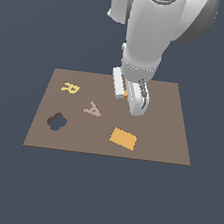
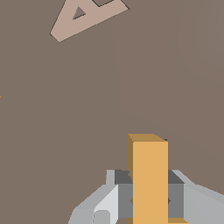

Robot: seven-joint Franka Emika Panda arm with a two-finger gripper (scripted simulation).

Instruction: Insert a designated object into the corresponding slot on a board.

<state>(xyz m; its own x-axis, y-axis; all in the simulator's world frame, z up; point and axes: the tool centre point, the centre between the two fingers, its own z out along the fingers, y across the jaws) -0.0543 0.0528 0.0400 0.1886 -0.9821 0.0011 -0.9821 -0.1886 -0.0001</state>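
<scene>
Gripping angle block (image 2: 150, 179), fingers (image 2: 120, 199) mid-board (image 1: 165, 135)

Rectangular block (image 1: 123, 138) lies on board (image 1: 170, 136), hole (image 1: 56, 121) well apart

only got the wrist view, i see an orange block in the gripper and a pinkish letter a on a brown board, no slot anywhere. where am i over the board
observer: the gripper, shut on the orange L-shaped angle block, hangs over the middle of the far side of the flat brown square board, beyond the pinkish raised letter A.
operator: any holes you can see
observer: only a dark rounded blob-shaped hole, near the board's edge on the exterior view's left. no L-shaped cutout shows; the arm may hide it.
operator: anything else on it
observer: a flat orange rectangular block lies near the board's near edge, apart from the gripper.
</scene>
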